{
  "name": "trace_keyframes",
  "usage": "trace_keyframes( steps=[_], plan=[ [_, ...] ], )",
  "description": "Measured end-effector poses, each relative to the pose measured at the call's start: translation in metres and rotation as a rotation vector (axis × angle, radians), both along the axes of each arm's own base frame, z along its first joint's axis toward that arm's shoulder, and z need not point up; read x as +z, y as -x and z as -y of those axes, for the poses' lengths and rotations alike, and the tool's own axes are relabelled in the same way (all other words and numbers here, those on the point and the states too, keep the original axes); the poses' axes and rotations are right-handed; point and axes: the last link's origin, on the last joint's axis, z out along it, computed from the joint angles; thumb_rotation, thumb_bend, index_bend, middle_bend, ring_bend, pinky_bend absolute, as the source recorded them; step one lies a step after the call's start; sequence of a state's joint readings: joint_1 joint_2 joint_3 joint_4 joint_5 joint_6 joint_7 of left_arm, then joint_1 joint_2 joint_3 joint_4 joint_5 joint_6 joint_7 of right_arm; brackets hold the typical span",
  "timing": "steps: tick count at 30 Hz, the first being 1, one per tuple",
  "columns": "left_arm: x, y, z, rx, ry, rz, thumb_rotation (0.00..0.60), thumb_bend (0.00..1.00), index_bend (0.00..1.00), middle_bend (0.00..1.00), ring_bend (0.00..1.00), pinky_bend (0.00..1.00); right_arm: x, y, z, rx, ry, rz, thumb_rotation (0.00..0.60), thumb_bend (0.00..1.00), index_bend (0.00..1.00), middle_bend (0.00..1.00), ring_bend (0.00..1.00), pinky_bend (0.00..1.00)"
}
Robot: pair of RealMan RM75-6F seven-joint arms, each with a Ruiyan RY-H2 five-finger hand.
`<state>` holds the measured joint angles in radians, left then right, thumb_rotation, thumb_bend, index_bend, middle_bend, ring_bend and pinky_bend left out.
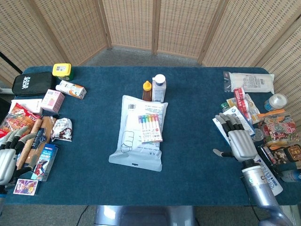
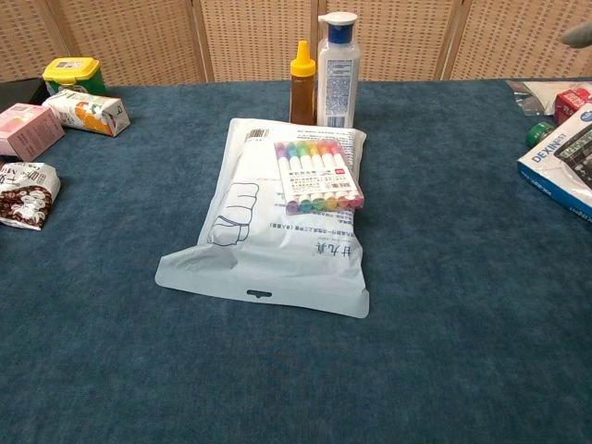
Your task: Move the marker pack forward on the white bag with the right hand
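Observation:
The marker pack [image 1: 151, 127] [image 2: 317, 176], a flat pack of several pastel pens, lies on the right half of the white bag [image 1: 138, 132] [image 2: 268, 222] at mid-table. My right hand [image 1: 236, 137] is raised over the table's right side, well right of the bag, fingers spread and empty. In the chest view only a grey tip [image 2: 579, 34] shows at the top right corner. My left hand [image 1: 8, 155] hovers at the left edge by the snacks, fingers apart, holding nothing.
An amber bottle [image 1: 147, 90] and a white bottle [image 1: 159, 87] stand just behind the bag. Snack packs and boxes [image 1: 47, 127] crowd the left side. A calculator box [image 2: 566, 171] and more packets [image 1: 263, 117] crowd the right.

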<state>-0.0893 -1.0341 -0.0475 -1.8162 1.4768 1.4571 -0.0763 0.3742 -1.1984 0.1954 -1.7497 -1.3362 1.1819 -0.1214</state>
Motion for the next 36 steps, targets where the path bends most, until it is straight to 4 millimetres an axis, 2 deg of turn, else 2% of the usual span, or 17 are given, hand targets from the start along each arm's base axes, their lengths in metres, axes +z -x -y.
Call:
trace_keyframes(
  steps=[6,15,27,36],
  plan=[
    [0.005,-0.003,-0.003,-0.016,-0.006,0.002,0.600,0.49,0.20,0.03,0.00,0.00,-0.024,-0.035,0.025,0.070,-0.069,-0.019,0.600,0.00,0.00,0.00,0.00,0.00],
    [0.007,-0.002,-0.003,-0.013,-0.003,0.006,0.600,0.48,0.19,0.03,0.00,0.00,-0.062,-0.082,0.046,0.164,-0.154,-0.019,0.600,0.00,0.00,0.00,0.00,0.00],
    [0.009,-0.002,-0.003,-0.011,-0.014,0.009,0.600,0.48,0.18,0.03,0.00,0.00,-0.100,-0.115,0.053,0.209,-0.222,-0.017,0.600,0.00,0.00,0.00,0.00,0.00],
    [0.011,0.000,-0.002,-0.004,-0.022,0.009,0.600,0.48,0.18,0.03,0.00,0.00,-0.126,-0.130,0.059,0.221,-0.248,-0.047,0.600,0.00,0.00,0.00,0.00,0.00]
  ],
)
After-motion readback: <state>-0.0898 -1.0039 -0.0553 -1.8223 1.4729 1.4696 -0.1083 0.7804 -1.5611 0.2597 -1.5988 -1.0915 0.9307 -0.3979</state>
